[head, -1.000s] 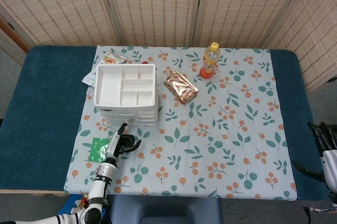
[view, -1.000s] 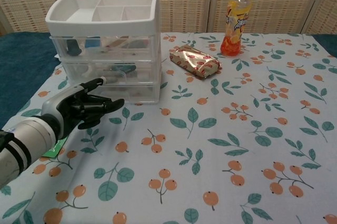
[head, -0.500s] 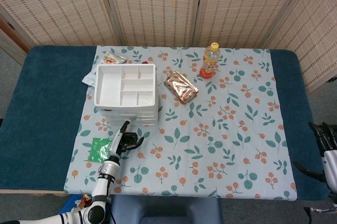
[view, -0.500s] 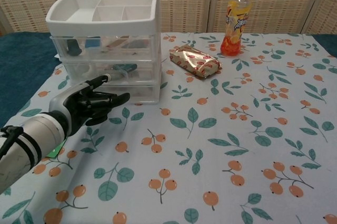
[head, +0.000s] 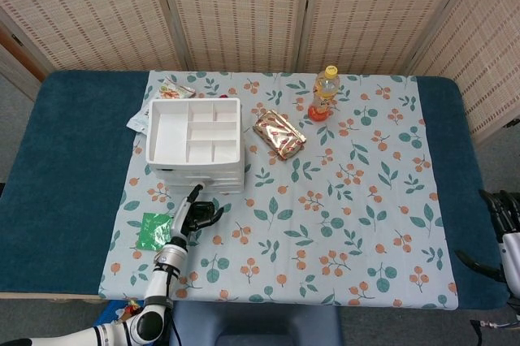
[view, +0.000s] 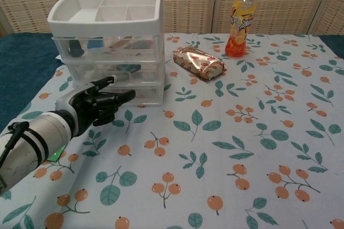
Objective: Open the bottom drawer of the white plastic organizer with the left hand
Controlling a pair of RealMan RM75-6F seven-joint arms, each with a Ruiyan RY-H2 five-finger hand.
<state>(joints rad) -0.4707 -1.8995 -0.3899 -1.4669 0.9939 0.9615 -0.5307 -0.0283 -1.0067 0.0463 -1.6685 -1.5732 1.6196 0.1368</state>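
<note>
a robot's left hand (view: 94, 105) reaches toward the front of a white plastic organizer (view: 105, 41) standing at the far left of a floral tablecloth (view: 226, 143), in a scene caught by its chest and head cameras. the dark fingers (view: 115, 97) are spread and extended, holding nothing, with the uppermost fingertip at about the height of the middle drawer's lower edge and the others level with the bottom drawer (view: 137, 93); whether any fingertip actually touches the plastic cannot be told from either view. the bottom drawer sits flush with the two above it, so the opening itself appears not yet begun and the step in hand looks like the final approach to the drawer's front. the next move would likely call for the fingers to dip slightly and hook the drawer's pull or lower lip, then draw straight back toward the robot, gently enough that the light unit does not slide along the cloth. the right hand (head: 505, 216) hangs at the table's right edge, well apart from the work, its fingers apart and empty. a foil-wrapped snack pack (view: 199, 62) and an orange drink bottle (view: 240, 22) stand beyond the organizer's right side, and a green packet (head: 150, 230) lies just left of the reaching arm
</note>
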